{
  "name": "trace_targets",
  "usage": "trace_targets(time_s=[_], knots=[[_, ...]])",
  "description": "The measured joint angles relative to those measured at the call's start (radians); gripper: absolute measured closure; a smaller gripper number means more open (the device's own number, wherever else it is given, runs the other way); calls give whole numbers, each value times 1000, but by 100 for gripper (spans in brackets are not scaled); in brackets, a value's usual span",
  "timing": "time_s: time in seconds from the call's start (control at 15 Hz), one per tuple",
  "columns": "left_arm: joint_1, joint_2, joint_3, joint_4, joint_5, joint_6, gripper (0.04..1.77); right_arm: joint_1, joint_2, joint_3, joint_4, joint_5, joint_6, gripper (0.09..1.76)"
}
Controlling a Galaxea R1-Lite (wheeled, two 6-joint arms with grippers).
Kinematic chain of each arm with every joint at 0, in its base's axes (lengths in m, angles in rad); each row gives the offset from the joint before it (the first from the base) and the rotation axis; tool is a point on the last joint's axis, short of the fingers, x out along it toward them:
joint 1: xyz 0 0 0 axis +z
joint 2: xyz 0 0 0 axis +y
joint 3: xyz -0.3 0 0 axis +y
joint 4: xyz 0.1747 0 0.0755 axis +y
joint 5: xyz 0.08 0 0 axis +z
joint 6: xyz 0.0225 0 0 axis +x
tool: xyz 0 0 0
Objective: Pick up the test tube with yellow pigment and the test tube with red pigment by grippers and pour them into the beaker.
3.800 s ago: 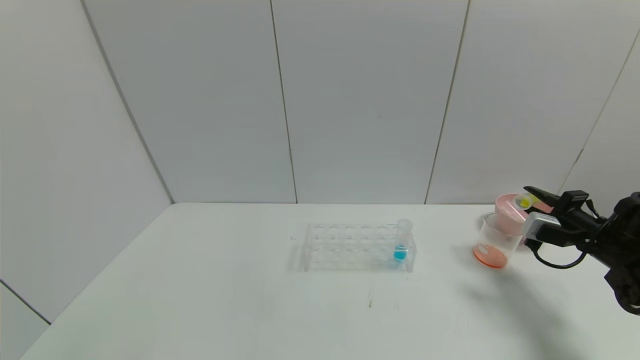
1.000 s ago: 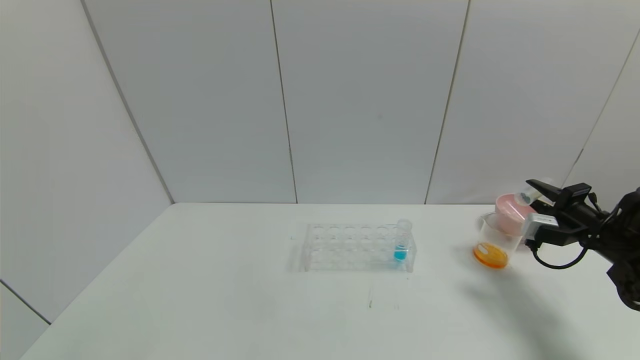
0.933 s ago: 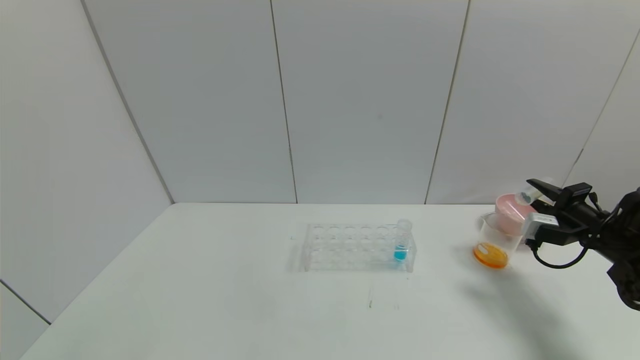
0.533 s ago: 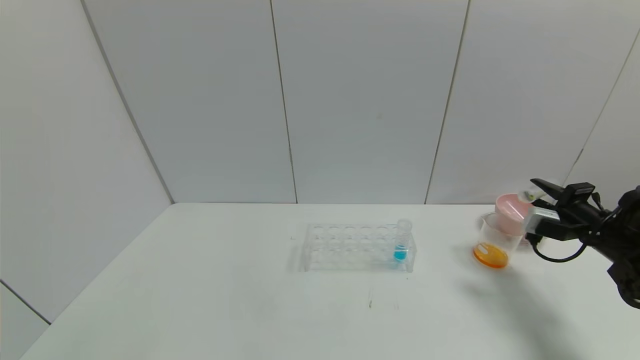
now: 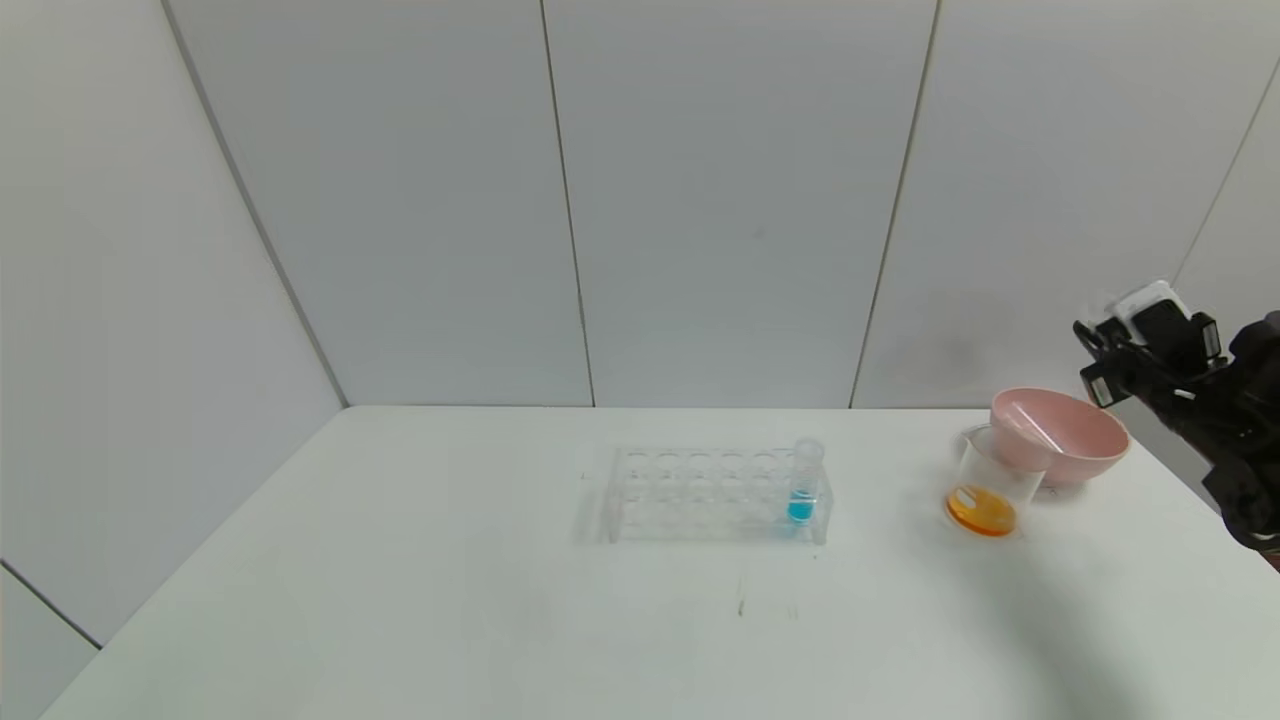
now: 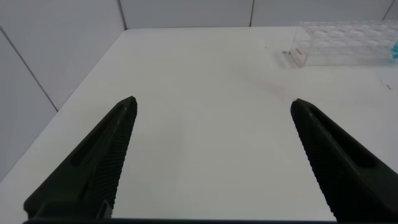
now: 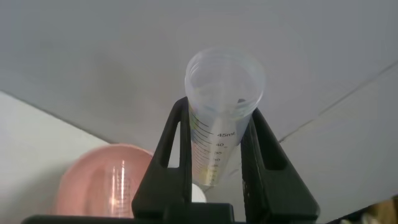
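Observation:
My right gripper (image 7: 217, 111) is shut on the yellow-pigment test tube (image 7: 222, 93), a clear graduated tube with only a faint yellow tint low down, its open mouth facing up towards the camera. In the head view the right gripper (image 5: 1095, 352) is raised at the far right, above and behind the pink bowl. The beaker (image 5: 990, 482) stands on the table and holds orange liquid. No tube with red liquid shows; a clear empty tube (image 7: 118, 186) lies in the pink bowl. My left gripper (image 6: 211, 104) is open and empty over bare table, out of the head view.
The pink bowl (image 5: 1085, 448) sits just behind and to the right of the beaker. A clear tube rack (image 5: 700, 495) stands mid-table with one blue-liquid tube (image 5: 803, 482) at its right end; it also shows in the left wrist view (image 6: 348, 43). Grey walls close the back.
My right gripper has lifted up and back from over the beaker, turning the tube upright. Earlier the tube's yellow liquid went into the beaker, whose liquid turned from red-orange to orange.

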State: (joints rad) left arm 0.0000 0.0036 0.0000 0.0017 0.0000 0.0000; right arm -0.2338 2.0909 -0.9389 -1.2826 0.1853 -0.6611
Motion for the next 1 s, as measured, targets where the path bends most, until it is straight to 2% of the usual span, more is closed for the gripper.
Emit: trace_targets(time_s=[0.07,0.2,0.33,0.53,0.87,1.0], knots=[[0,0,0,0,0,0,5,1,4,-10,2,-26,78,134],[0,0,0,0,0,0,5,-6,24,-13,5,-43,139,128],[0,0,0,0,0,0,5,-11,45,-9,5,-44,151,102],[0,0,0,0,0,0,5,-14,66,-6,3,-45,154,74],[0,0,0,0,0,0,5,-20,51,-8,9,-45,169,46],[0,0,0,0,0,0,5,-30,-20,-4,64,-51,242,39]])
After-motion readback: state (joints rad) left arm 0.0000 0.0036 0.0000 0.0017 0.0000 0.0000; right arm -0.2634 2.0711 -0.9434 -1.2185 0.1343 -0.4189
